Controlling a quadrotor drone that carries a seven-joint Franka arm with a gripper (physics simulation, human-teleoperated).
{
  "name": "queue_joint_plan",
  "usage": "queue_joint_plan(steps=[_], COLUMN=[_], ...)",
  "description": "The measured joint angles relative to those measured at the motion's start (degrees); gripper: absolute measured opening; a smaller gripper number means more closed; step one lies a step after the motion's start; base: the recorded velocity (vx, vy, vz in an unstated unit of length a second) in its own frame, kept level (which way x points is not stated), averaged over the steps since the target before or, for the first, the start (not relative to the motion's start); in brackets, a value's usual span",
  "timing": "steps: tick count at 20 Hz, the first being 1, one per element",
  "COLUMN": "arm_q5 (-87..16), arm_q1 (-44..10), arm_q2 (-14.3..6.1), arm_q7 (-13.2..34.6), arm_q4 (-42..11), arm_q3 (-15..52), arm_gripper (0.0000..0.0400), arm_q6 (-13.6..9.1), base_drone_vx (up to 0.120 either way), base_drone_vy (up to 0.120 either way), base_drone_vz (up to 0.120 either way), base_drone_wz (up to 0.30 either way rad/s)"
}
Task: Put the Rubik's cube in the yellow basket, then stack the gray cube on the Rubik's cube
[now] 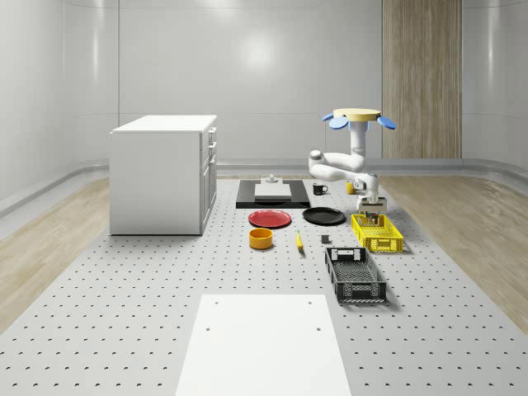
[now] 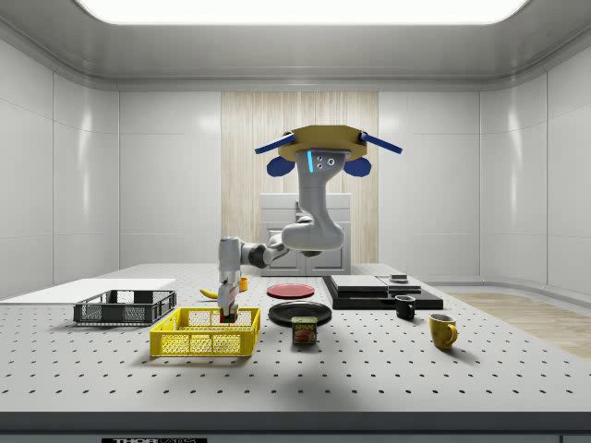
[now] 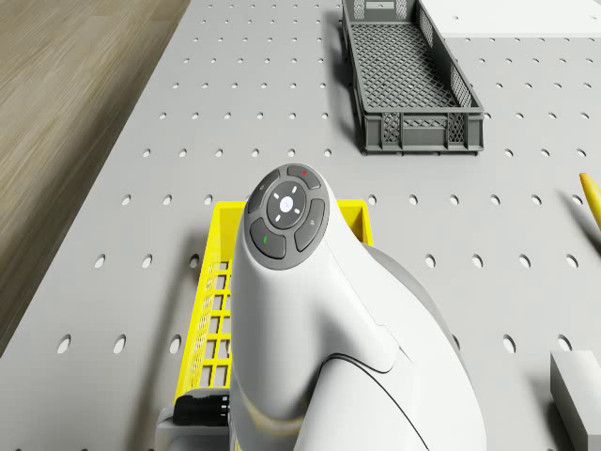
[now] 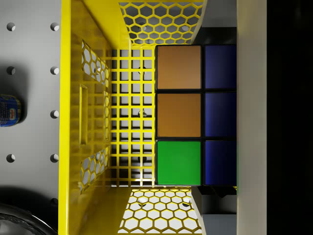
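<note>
The drone [image 1: 358, 117] hovers above the table beside the far end of the yellow basket [image 1: 388, 241]. Its arm bends down into that basket [image 2: 189, 343]. My gripper [image 2: 226, 312] is shut on the Rubik's cube [image 4: 179, 115], whose orange, green and blue tiles face the wrist camera. The cube sits within the basket's walls [image 4: 93, 117], over the mesh floor; whether it touches the floor I cannot tell. The small gray cube [image 1: 326, 240] lies on the table between the banana and the yellow basket, and its light gray side [image 3: 575, 395] appears in the drone view.
A dark gray crate [image 1: 355, 275] stands nearer the front, beyond the basket [image 3: 410, 75] in the drone view. A banana [image 1: 299, 240], orange bowl [image 1: 261, 238], red plate [image 1: 270, 219] and black plate [image 1: 323, 216] lie left of the basket. A can [image 2: 305, 330] stands by it.
</note>
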Motion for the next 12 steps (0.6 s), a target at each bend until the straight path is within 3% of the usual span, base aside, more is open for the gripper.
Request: queue_joint_plan(steps=[9, 12], arm_q5=[-5.1, -6.0], arm_q1=[-2.0, -2.2], arm_q2=[0.7, 1.0], arm_q7=[0.9, 1.0], arm_q4=[1.8, 2.1], arm_q3=[-5.4, -6.3], arm_gripper=[0.0325, 0.0365], arm_q6=[1.8, 2.0], base_drone_vx=[0.000, 0.000], base_drone_vy=[0.000, 0.000], base_drone_vz=[0.000, 0.000], base_drone_wz=[0.000, 0.000])
